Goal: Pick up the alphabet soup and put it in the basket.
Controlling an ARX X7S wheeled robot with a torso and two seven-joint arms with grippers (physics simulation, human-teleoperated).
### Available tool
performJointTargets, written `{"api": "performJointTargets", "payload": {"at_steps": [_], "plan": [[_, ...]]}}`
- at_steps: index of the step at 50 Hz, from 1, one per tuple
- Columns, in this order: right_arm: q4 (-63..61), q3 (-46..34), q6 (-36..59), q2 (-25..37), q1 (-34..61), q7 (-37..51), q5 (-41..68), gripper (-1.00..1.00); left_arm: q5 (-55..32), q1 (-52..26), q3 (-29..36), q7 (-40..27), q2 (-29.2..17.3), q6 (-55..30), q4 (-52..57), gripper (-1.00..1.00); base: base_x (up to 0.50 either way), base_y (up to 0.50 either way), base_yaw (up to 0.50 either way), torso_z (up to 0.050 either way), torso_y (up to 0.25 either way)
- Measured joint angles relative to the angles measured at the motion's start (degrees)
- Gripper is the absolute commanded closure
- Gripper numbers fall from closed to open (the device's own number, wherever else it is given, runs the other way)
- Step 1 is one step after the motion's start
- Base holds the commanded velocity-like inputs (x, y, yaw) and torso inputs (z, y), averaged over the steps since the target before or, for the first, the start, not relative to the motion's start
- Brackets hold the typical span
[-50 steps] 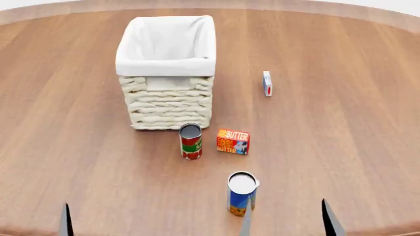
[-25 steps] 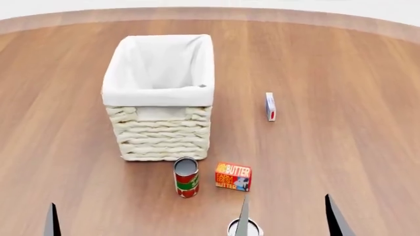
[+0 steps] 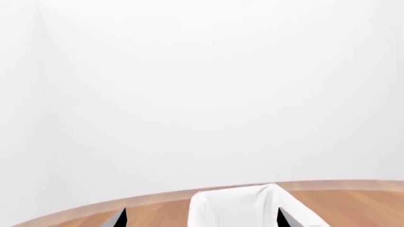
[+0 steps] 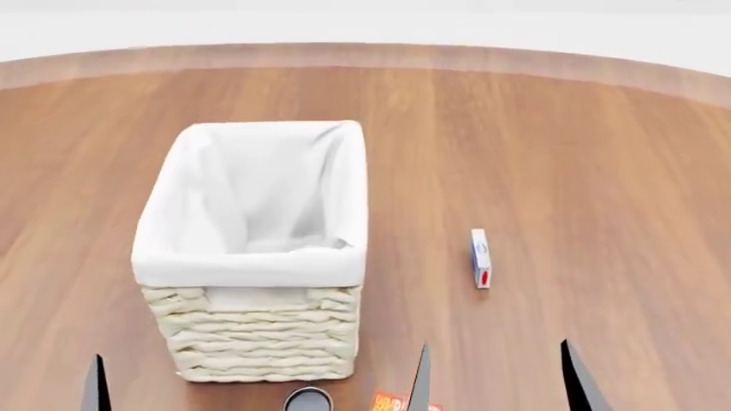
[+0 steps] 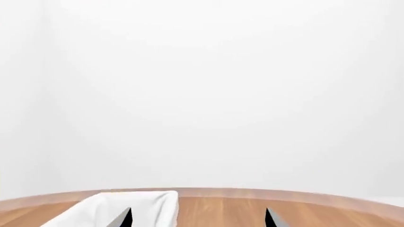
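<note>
While the head view takes in the wooden table and the wicker basket with its white cloth liner, the alphabet soup is nowhere in any of the three pictures; at the near edge only the grey top of another can and an orange corner of a box show just in front of the basket, and a small white carton with red and blue marks lies well apart towards the right; so I cannot say where the soup stands, though I judge it lies nearer the robot than the frame reaches. The right gripper shows two dark fingertips set wide apart with nothing between them, and its wrist view agrees, looking over the liner's edge at a blank wall; the left gripper likewise shows its tips spread and empty, the basket's liner beyond them. The task seems at its first step, the can not yet grasped; the next move calls for bringing the soup into sight, then lowering an opened gripper around it, taking care not to mistake the grey-topped can for it.
</note>
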Motion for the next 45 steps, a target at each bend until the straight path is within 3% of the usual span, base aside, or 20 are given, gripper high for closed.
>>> {"api": "performJointTargets", "payload": {"at_steps": [10,45], "plan": [[0.6,-0.1,-0.5,0.5,0.1,0.5,0.4,-1.0,-0.4,-0.3,0.3,-0.6,-0.5,-0.1,-0.4,-1.0,0.29,0.04,0.0,0.0,0.002],[1.6,-0.9,-0.2,2.0,0.6,2.3,1.4,-1.0,-1.1,-1.1,1.7,-2.2,-2.0,-0.9,-1.1,-1.0,0.0,0.5,0.0,0.0,0.0]]}}
